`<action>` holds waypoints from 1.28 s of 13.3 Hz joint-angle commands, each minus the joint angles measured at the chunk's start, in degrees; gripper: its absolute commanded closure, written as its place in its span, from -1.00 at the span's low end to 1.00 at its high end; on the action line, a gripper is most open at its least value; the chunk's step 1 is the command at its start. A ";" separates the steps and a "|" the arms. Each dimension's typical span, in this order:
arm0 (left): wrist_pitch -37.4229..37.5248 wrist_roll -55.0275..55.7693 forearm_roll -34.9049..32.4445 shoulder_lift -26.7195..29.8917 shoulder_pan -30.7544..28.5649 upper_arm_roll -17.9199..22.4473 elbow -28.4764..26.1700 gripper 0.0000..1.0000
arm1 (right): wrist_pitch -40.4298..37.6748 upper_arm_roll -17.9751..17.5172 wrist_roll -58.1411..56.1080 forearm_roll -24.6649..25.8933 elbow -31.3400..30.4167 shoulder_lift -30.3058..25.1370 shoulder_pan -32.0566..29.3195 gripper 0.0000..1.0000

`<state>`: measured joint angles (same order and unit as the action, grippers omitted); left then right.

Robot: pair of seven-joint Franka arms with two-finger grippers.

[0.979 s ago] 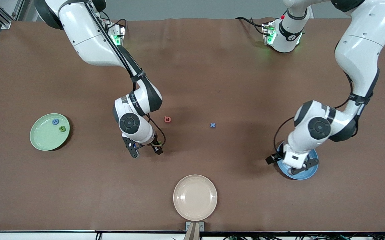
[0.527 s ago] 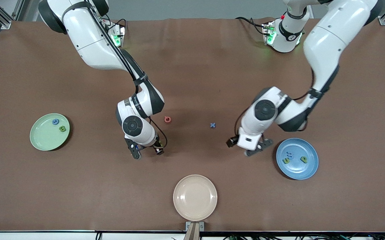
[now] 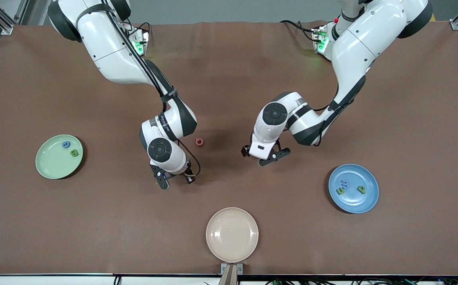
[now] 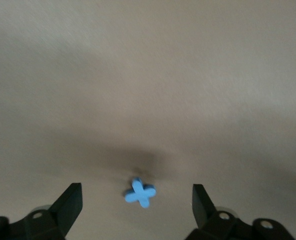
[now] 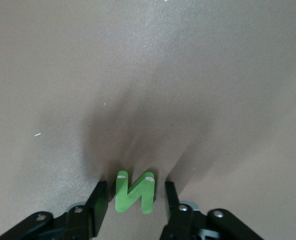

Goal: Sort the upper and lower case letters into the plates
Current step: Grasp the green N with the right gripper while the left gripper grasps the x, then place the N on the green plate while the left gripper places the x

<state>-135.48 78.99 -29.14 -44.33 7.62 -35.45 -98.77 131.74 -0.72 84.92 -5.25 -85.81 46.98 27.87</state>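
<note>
The right gripper (image 3: 176, 181) is low at the table, toward the right arm's end from the pinkish-red letter (image 3: 199, 141), its fingers (image 5: 98, 201) drawn in on either side of a green N-shaped letter (image 5: 133, 192), though actual contact cannot be made out. The left gripper (image 3: 263, 155) hangs over a blue x-shaped letter (image 4: 139, 192) on the table with its fingers (image 4: 70, 202) spread wide. Two letters lie in the mint green plate (image 3: 50, 166) and three in the blue plate (image 3: 365, 202), while the cream plate (image 3: 232, 234) sits nearest the front camera.

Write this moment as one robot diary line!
right claw: around green N, small gaps | left claw: open over blue x | pink letter: on table
</note>
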 commanded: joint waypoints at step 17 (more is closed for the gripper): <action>-1.19 -0.07 -3.30 -2.42 5.75 4.69 1.57 1.00 | -22.75 0.64 -65.94 3.31 -16.05 -26.58 -25.46 0.80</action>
<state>-136.13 78.79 -32.11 -45.85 13.64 -30.98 -98.03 107.14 1.16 33.31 -3.52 -93.09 26.07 9.09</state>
